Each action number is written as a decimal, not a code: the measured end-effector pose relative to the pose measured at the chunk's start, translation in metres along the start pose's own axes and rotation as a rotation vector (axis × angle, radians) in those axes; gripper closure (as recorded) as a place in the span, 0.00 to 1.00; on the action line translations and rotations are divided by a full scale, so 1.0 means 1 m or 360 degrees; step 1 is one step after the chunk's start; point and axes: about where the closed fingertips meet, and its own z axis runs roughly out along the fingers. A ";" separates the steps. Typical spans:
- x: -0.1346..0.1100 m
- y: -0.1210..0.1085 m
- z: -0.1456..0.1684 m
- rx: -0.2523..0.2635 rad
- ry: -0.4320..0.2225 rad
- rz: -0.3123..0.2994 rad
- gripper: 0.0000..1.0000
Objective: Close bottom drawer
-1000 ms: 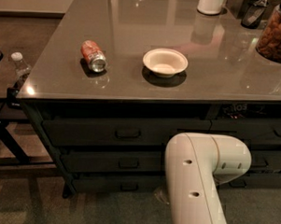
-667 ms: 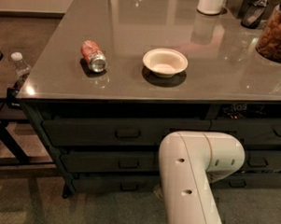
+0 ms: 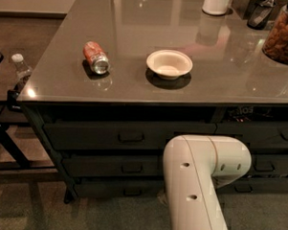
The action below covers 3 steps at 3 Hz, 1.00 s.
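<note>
Bottom drawer [image 3: 117, 187], wide and dark grey, sits lowest under the shiny grey table top [image 3: 138, 21], just above the carpet floor [image 3: 34, 213]. A red tin can [image 3: 95, 57] lies near a round white bowl [image 3: 169, 64]; I cannot read its writing. My big white arm [image 3: 198, 186] hides my claw, so I cannot tell its state.

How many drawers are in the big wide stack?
3, stacked: top drawer, middle drawer, bottom drawer lowest. The white arm covers part of them; the gripper is out of view.

Dim, tabletop [image 3: 222, 77] glare, end effector hidden
</note>
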 end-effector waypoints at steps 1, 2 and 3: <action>0.000 0.000 0.000 0.0000 0.0000 0.0000 0.35; 0.000 0.000 0.000 0.0000 0.0000 0.0000 0.11; 0.000 0.000 0.000 0.0000 0.0000 0.0000 0.00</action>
